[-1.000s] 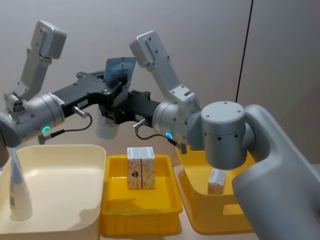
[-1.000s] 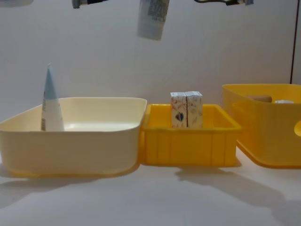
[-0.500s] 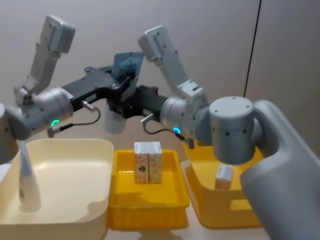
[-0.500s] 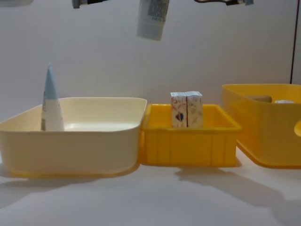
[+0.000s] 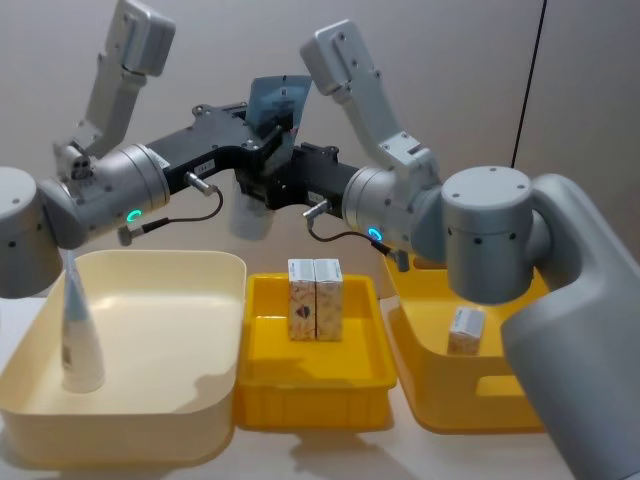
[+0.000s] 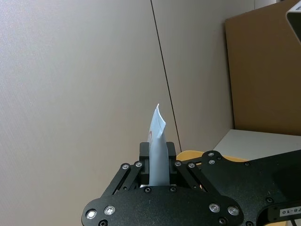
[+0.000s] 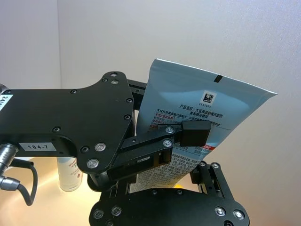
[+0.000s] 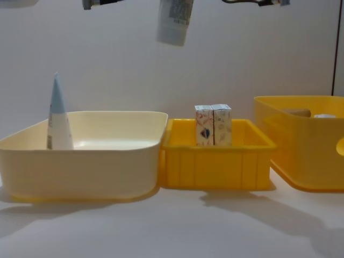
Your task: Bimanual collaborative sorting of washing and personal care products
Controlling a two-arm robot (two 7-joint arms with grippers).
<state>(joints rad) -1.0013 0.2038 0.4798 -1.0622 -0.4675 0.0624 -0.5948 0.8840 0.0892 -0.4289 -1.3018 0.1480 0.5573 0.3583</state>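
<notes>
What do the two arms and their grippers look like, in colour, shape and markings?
Both arms have rounded grey links with glowing teal rings at a joint. The left gripper and right gripper are flat black plates with silver screws. Black cables loop below each wrist. A white label on one reads "184-7".

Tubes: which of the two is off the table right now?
The tube held high between the left gripper and right gripper, cap end hanging down. The other tube stands cap-down in the cream bin.

Pale blue-white tubes (image 5: 262, 150); patterned cream boxes (image 5: 315, 299); yellow bin (image 5: 312, 385).
</notes>
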